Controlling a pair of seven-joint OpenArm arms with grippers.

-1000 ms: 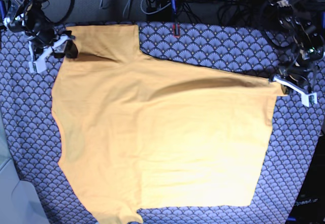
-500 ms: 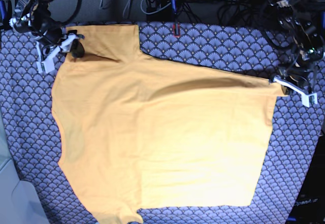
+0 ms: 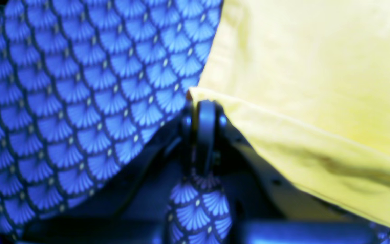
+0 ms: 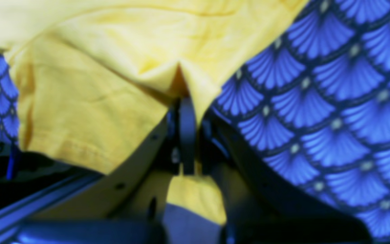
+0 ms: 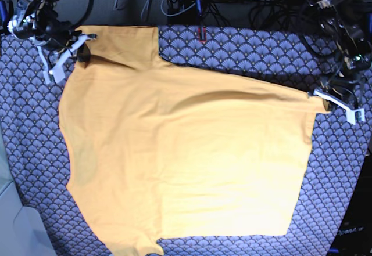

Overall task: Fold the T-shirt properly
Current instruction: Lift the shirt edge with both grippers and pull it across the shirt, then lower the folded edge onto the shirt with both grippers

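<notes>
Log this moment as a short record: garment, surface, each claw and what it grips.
garment: yellow-orange T-shirt, spread mostly flat, not yet folded
surface: blue scallop-patterned cloth under the shirt
left claw: shut on the shirt's corner at the base view's right edge
right claw: shut on the shirt's edge by the sleeve, base view's upper left
fabric at right claw: pinched into a small pleat in the right wrist view
beyond the cloth: dark cables

Bright overhead light, washed-out glare on the T-shirt (image 5: pixel 232 180) — both wrist views soft, blurred.
</notes>
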